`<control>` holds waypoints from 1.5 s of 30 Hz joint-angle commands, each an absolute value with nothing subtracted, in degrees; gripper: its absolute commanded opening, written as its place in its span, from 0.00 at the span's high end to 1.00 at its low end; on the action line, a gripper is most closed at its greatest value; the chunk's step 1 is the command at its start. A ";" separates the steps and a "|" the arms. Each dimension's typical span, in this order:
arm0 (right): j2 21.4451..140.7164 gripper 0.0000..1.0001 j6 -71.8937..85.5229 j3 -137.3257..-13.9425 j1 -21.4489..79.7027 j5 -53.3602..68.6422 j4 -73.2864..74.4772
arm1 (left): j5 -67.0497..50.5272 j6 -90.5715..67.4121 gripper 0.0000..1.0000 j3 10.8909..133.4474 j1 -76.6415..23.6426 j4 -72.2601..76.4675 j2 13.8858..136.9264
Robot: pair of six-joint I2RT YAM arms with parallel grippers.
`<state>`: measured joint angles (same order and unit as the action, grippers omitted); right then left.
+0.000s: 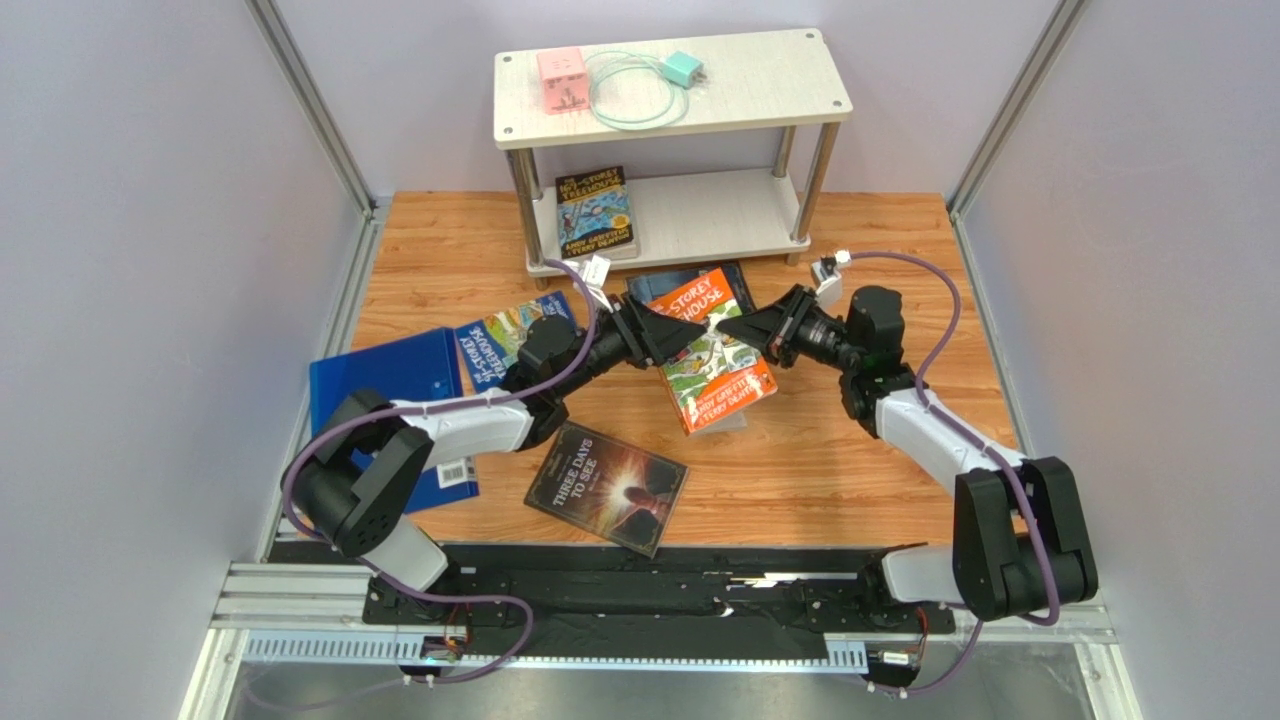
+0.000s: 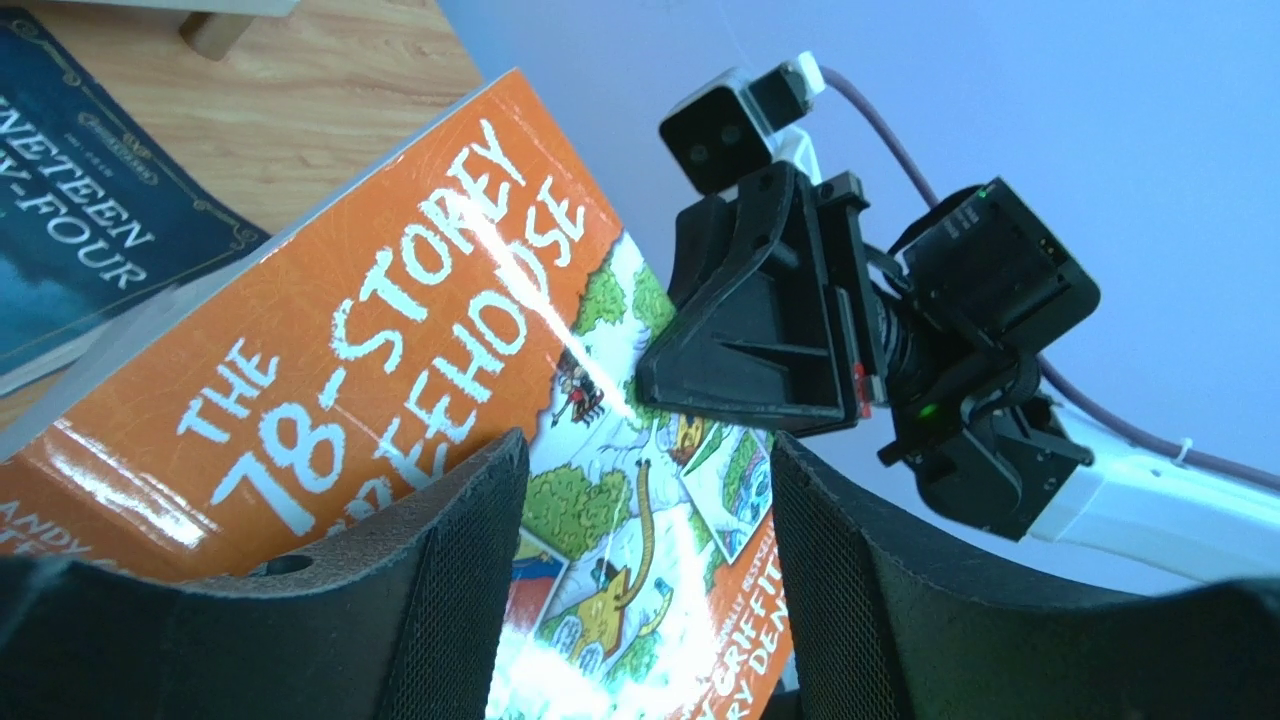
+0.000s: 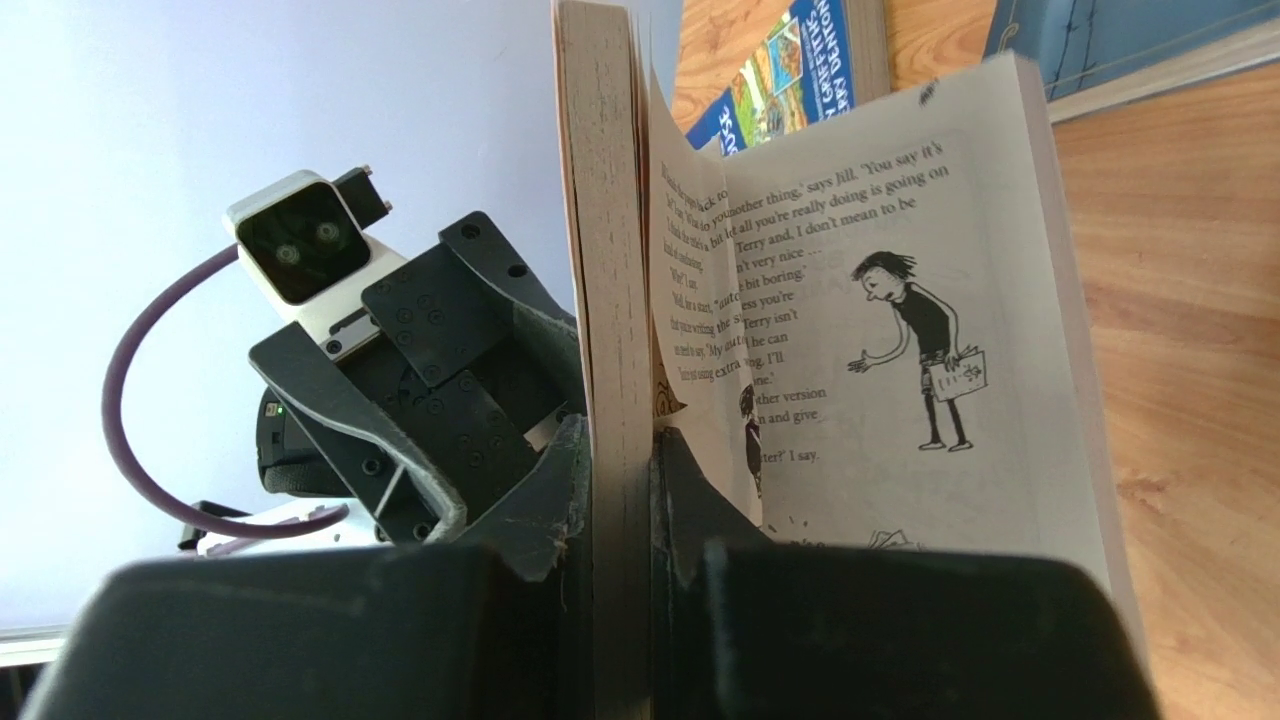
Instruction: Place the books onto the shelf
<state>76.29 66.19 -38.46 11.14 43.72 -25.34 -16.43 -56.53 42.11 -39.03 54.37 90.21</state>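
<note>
My right gripper (image 1: 751,326) is shut on the orange "78-Storey Treehouse" book (image 1: 718,363), which is lifted and tilted above the table. In the right wrist view the fingers (image 3: 684,495) pinch a thick block of pages (image 3: 609,225), and the rest hangs open showing a printed page. My left gripper (image 1: 663,333) is open at the book's left side; the orange cover (image 2: 376,330) shows between its pads (image 2: 451,570). One illustrated book (image 1: 597,210) lies on the lower board of the shelf (image 1: 736,210). On the table lie the black "Three Days to See" (image 1: 606,485), a teal-and-blue book (image 1: 508,339) and a dark book (image 1: 661,285).
A large blue book (image 1: 388,393) lies at the table's left edge, under the left arm. The shelf's top board (image 1: 766,83) carries a pink box (image 1: 561,78), a teal plug (image 1: 684,69) and a cable. Grey walls close in both sides.
</note>
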 commanded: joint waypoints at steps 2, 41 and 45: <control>72.51 1.00 66.01 -45.08 11.60 45.97 -26.11 | -13.89 -52.65 0.33 38.76 -39.02 48.71 83.42; 74.35 1.00 75.59 -45.09 12.83 50.80 -37.36 | -16.43 -53.00 0.28 39.98 -39.02 55.63 83.93; 74.71 0.99 72.96 -43.86 13.62 50.54 -35.07 | -20.12 -53.52 0.28 43.32 -39.02 56.25 85.51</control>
